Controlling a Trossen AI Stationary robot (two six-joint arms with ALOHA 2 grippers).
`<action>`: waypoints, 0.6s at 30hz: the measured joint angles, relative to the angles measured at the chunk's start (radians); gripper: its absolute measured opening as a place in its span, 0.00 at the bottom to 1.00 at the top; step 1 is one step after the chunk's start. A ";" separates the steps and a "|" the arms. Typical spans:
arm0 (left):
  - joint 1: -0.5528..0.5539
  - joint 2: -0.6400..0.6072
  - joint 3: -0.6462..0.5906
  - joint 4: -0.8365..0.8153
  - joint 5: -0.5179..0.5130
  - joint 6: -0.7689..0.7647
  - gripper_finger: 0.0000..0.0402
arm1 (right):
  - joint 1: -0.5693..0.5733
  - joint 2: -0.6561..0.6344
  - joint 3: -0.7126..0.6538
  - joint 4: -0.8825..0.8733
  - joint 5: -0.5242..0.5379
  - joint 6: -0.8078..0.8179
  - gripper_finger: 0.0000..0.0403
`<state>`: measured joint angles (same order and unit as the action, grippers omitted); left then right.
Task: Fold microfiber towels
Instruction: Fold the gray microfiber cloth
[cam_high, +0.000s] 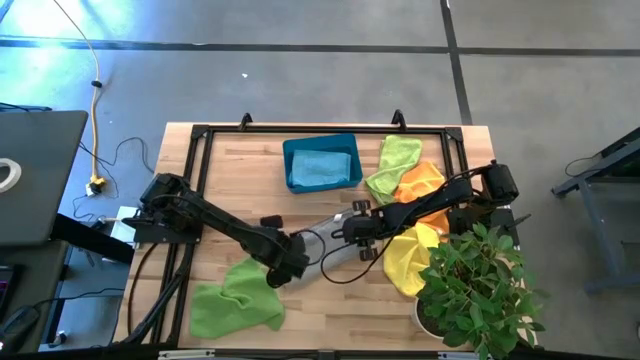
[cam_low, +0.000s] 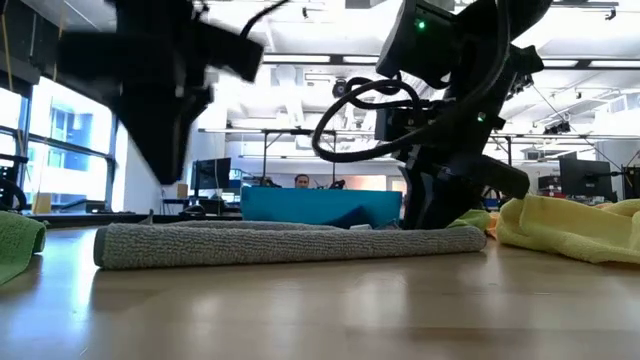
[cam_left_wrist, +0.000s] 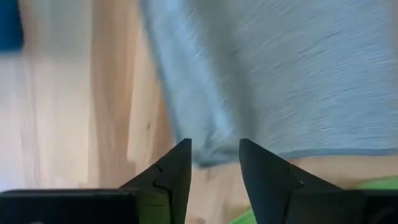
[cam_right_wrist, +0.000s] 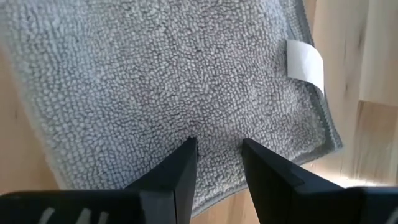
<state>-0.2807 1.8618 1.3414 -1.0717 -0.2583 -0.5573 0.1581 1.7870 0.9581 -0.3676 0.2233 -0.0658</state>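
Lying flat, grey towel crosswise

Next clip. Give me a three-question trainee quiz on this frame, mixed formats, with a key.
1. True or false: the grey towel lies flat on the table.
2. What lies in the teal bin? A) an orange towel B) a light blue towel C) nothing
3. Fill in: the yellow towel lies beside the ____.

Key: 1 true; 2 B; 3 plant
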 joint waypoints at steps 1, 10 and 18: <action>-0.004 0.000 0.010 0.023 0.005 0.035 0.30 | 0.000 0.000 0.000 0.000 0.000 0.008 0.31; -0.011 0.000 -0.060 0.342 0.117 0.164 0.25 | 0.001 0.000 0.000 -0.001 -0.001 0.051 0.31; 0.010 0.000 -0.170 0.335 0.114 0.089 0.22 | 0.001 0.000 0.000 -0.001 -0.004 0.067 0.31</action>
<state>-0.2710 1.8614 1.1714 -0.7371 -0.1438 -0.4682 0.1589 1.7870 0.9577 -0.3687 0.2192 0.0008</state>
